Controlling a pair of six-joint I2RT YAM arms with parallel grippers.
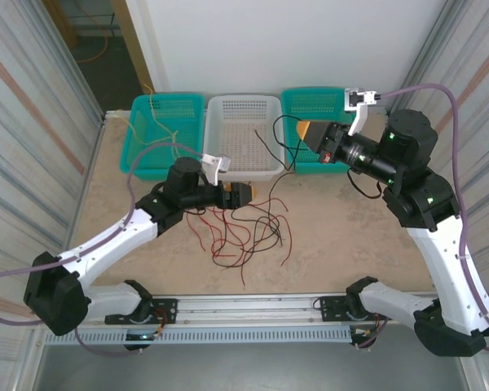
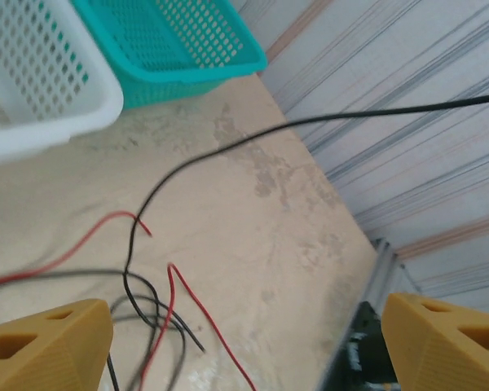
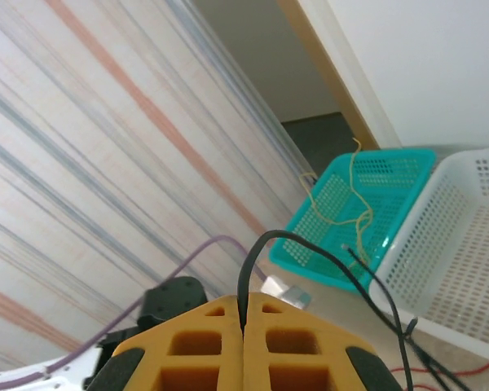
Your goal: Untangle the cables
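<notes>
A tangle of red and black cables (image 1: 244,232) lies on the table in front of the white basket (image 1: 241,171). My left gripper (image 1: 249,194) hovers low over the tangle's far edge. Its orange fingers (image 2: 49,342) stand wide open with nothing between them. Below them run a red cable (image 2: 200,309) and loops of black. My right gripper (image 1: 298,129) is raised near the right teal basket (image 1: 310,98), shut on a black cable (image 3: 257,252) that arcs from its fingertips (image 3: 301,342) down to the tangle. That same black cable (image 2: 310,122) curves loosely through the left wrist view.
A pale yellow cable (image 1: 159,114) lies in the left teal basket (image 1: 143,155), also seen from the right wrist as a yellow cable (image 3: 354,191). Corrugated walls close in both sides. A metal rail (image 1: 253,305) runs along the near edge.
</notes>
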